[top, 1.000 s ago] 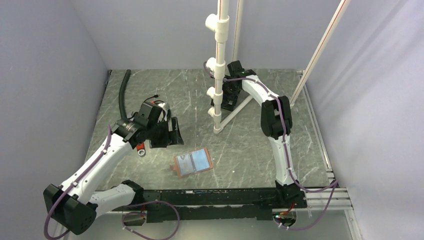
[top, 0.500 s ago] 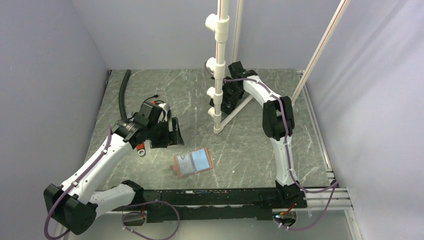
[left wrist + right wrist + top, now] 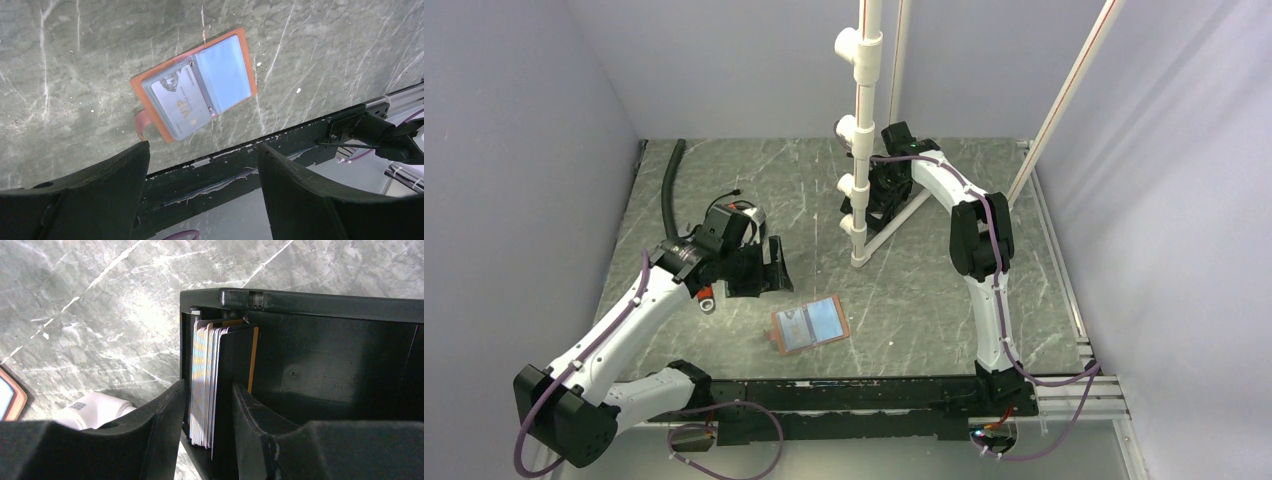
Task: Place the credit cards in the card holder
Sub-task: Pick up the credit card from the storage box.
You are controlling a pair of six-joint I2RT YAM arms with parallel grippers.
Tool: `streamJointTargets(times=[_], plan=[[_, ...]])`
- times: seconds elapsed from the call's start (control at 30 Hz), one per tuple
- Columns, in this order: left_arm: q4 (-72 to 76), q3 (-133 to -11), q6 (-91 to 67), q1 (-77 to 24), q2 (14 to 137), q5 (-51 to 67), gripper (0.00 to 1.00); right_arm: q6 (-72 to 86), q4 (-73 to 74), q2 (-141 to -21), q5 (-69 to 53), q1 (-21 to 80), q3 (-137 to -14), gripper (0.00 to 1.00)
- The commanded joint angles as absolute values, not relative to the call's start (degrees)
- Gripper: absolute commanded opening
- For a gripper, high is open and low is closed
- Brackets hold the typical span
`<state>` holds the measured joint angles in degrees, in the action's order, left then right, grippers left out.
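Partly, right pincer (image 3: 209,396) hides credit cards (image 3: 202,362)

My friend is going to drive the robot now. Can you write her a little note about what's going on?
Left gripper: open, holding nothing, hovering over the table near the card holder.
Right gripper: a finger on each side of the stack of cards standing in the black box; I cannot tell if it is pinching yet.
Card holder: lying open, with a VIP card in one sleeve and a light blue card in the other.
Done: those two cards are in.
Left: probably pull a card from the stack and bring it over.
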<state>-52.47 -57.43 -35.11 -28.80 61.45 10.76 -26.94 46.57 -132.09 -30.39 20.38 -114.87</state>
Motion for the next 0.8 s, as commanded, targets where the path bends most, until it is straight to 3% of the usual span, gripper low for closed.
streamJointTargets(times=[0.0,0.43,0.67,0.77], plan=[[-50.3,-57.4,-34.0,-28.6,61.5,12.1,0.84,-26.4,47.7,-128.2,-33.4,20.4,-115.5,0.41],[-49.8,-57.2,-34.0,-28.6,61.5,12.9,0.83,-26.4,47.9,-127.3,-35.2,19.8,-114.7,0.40],[-49.8,-57.4,-34.0,-28.6,61.7,13.1,0.84,-26.9,48.5,-127.5,-35.4,19.5,-114.9,0.21],[-49.7,-57.2,-34.1,-28.6,61.7,13.2,0.84,-26.9,48.2,-127.4,-35.2,19.5,-114.7,0.19]])
